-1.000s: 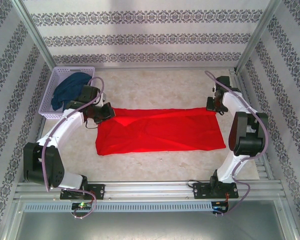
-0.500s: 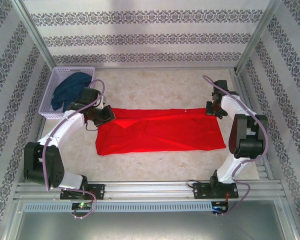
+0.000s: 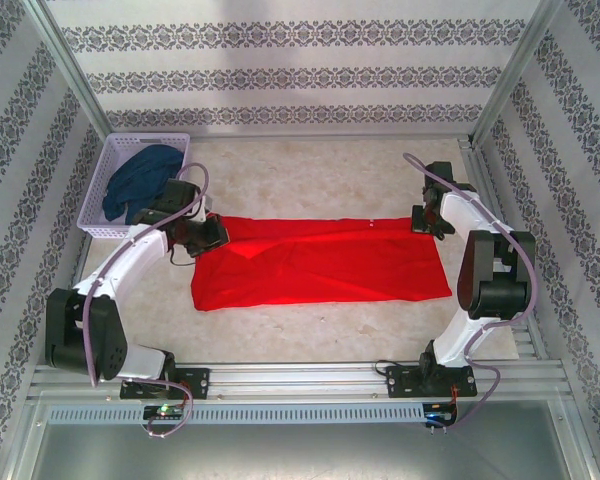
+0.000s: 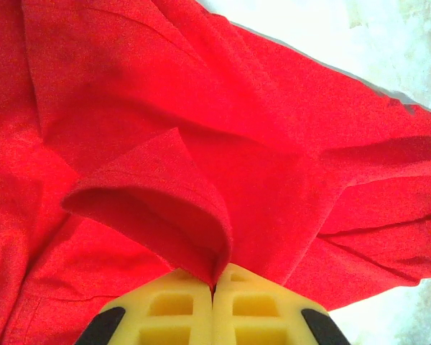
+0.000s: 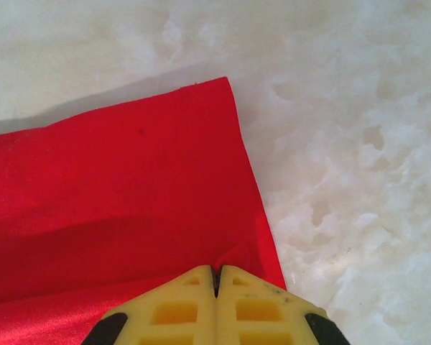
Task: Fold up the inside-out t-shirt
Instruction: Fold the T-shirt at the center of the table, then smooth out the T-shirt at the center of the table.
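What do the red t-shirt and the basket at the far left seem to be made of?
The red t-shirt: soft matte knit fabric, perhaps cotton; it drapes and creases limply. The basket: probably rigid plastic, pale lilac; its walls show a fine lattice.

1. Top view: high above and behind the arm bases [image 3: 160,375], looking down on the whole red t-shirt [image 3: 320,262] and worktop [image 3: 320,165].
2. Left wrist view: near the t-shirt's left end, past the left fingers [image 4: 176,309].
3. Right wrist view: near its far-right corner, past the right fingers [image 5: 179,309]; the top view shares both spots.
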Controlling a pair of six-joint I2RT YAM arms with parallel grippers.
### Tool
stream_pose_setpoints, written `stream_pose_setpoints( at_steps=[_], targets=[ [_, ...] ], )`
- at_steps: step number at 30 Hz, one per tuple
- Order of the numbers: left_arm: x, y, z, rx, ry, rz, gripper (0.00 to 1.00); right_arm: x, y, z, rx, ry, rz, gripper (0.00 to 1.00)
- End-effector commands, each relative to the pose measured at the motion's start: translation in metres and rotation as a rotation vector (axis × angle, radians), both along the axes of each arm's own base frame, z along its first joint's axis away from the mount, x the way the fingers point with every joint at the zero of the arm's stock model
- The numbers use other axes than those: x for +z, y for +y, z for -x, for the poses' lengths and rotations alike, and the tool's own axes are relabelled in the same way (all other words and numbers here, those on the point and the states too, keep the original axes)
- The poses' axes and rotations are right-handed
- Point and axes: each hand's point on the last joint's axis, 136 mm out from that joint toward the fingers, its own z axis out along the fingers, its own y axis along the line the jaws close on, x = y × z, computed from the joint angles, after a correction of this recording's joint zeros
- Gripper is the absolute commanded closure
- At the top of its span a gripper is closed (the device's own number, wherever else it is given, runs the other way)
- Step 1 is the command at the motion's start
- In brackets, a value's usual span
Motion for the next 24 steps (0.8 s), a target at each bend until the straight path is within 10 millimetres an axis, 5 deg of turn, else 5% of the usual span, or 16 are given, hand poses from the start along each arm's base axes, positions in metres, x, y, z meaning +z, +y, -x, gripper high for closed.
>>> stream_pose_setpoints(
  at_steps=[1, 10, 18, 21, 24],
  targets=[
    [-0.009, 0.000, 0.012, -0.014, 0.031, -0.011, 1.00, 0.004, -0.003, 0.010, 0.000, 0.017, 0.038, 1.00],
    [-0.031, -0.001, 0.017, -0.014, 0.072, -0.010, 1.00, -0.010, -0.002, 0.016, 0.003, 0.067, 0.062, 0.96],
    [-0.045, -0.003, 0.022, -0.025, 0.106, -0.007, 0.98, 0.007, -0.004, 0.019, -0.011, 0.019, 0.107, 0.66],
    [-0.048, -0.003, 0.023, -0.028, 0.112, -0.010, 0.97, 0.025, 0.015, 0.012, 0.034, -0.069, 0.058, 0.61],
    [-0.051, -0.003, 0.024, -0.026, 0.115, -0.009, 0.96, 0.032, 0.056, 0.009, 0.135, -0.130, -0.048, 0.58]
  ],
)
